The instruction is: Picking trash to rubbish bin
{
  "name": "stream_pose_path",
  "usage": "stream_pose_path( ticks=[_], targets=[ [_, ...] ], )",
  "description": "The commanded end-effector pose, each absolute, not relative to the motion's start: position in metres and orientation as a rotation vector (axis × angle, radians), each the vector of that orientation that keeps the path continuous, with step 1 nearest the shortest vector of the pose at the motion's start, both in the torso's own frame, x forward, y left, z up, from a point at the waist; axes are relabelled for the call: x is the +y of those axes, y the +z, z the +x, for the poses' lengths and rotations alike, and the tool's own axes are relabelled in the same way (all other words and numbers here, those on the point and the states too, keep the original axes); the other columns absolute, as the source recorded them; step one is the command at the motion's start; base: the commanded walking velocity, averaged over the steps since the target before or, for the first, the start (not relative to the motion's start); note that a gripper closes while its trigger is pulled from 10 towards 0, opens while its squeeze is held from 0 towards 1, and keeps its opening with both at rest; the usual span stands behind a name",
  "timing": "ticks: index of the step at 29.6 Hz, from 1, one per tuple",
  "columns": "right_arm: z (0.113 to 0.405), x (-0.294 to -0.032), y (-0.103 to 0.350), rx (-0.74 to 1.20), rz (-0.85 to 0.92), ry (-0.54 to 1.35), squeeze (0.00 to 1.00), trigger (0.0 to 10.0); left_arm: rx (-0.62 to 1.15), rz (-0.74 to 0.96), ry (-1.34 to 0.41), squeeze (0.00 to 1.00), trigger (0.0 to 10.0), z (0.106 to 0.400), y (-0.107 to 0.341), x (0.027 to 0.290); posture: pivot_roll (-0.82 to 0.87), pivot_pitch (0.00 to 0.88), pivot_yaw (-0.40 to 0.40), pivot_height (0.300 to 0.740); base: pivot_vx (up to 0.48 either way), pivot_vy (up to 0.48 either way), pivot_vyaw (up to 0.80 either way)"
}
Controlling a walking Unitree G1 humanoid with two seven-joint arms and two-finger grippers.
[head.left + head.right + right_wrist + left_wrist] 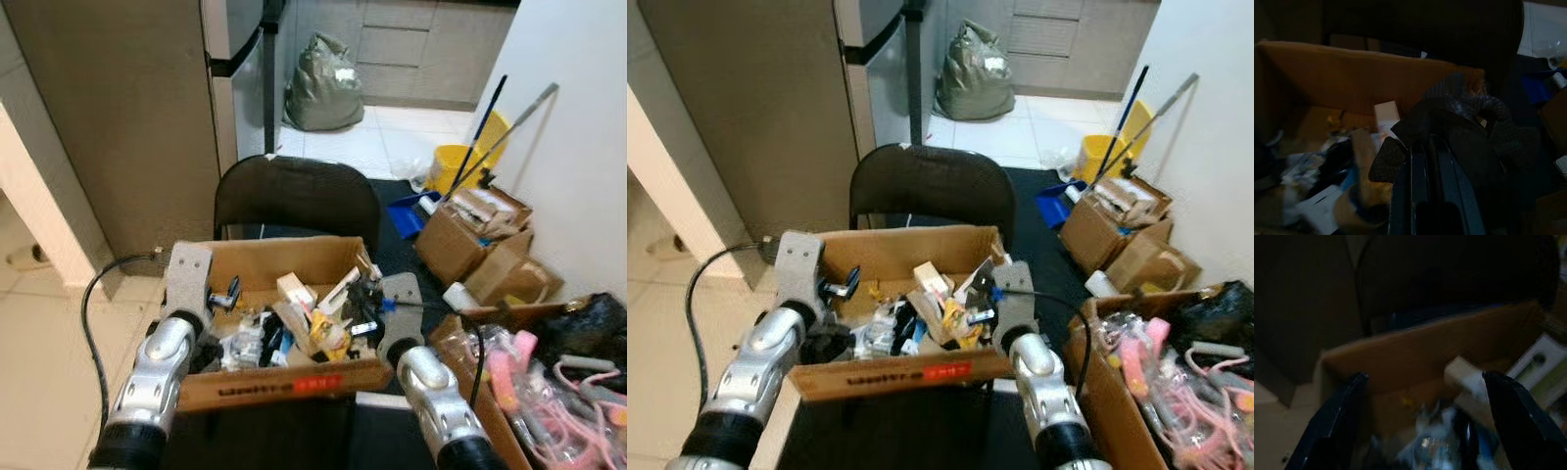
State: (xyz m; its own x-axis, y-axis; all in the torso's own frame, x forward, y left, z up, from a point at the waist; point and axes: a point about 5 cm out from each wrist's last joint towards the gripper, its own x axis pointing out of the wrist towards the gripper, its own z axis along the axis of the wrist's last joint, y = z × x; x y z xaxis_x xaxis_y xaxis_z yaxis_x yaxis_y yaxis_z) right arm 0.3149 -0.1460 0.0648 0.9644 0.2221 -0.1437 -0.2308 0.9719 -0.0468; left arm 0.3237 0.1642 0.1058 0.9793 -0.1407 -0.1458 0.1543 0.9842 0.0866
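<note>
Trash (294, 323) sits heaped in an open cardboard box (284, 259), centre-low in the head views: paper scraps, a small pale carton, yellow wrapper, dark bits, all jumbled. Box rests on a dark seat in front of a black chair back (297, 196).

Right tool (1432, 161) is over the box's right side; in its wrist view the two black fingers lie pressed together, clenched on a dark crumpled piece (1469, 125) that looks like cloth or a wrapper, exact kind unclear. Left tool (1425, 421) hovers at the box's left side, fingers spread wide w/ nothing between them, pale carton and shiny scraps just beyond.

Judgement: pick step is in hand, right side has a piece, carry to the bin not yet done. No obvious rubbish bin nearby; a yellow bucket (468, 162) w/ mop handles stands upper right, a grey-green bag (323, 88) at top centre on the tiled floor. Next move prob calls for lifting the piece clear of the box rim w/o snagging other scraps, then turning to find the bin. More boxes of clutter (480, 235) at right narrow the path.
</note>
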Motion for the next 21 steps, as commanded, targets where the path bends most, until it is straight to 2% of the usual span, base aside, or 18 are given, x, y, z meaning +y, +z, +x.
stream_pose_path(
  ticks=[1,14,17,18,21],
  targets=[
    [0.314,-0.146,0.063,0.138,-0.051,0.224,0.0,10.0,0.16,0.108,-0.152,0.0,10.0,0.321,0.101,0.165,-0.05,0.051,-0.018,0.74,0.36,0.0,0.0],
    [0.314,-0.147,0.062,0.144,-0.055,0.221,0.0,10.0,0.16,0.114,-0.155,0.0,10.0,0.321,0.101,0.165,-0.05,0.036,-0.02,0.74,0.354,0.0,0.0],
    [0.314,-0.147,0.062,0.145,-0.057,0.224,0.0,10.0,0.143,0.147,-0.151,0.0,10.0,0.322,0.102,0.165,-0.05,0.034,-0.021,0.74,0.096,0.0,0.0],
    [0.315,-0.147,0.062,0.149,-0.061,0.232,0.0,10.0,0.148,0.207,-0.204,0.0,10.0,0.321,0.099,0.161,-0.05,0.027,-0.023,0.74,0.0,0.0,0.0],
    [0.316,-0.146,0.062,0.153,-0.068,0.246,0.0,10.0,0.159,0.24,-0.34,0.0,10.0,0.316,0.097,0.153,-0.05,0.021,-0.026,0.74,0.0,0.0,0.0]
  ],
)
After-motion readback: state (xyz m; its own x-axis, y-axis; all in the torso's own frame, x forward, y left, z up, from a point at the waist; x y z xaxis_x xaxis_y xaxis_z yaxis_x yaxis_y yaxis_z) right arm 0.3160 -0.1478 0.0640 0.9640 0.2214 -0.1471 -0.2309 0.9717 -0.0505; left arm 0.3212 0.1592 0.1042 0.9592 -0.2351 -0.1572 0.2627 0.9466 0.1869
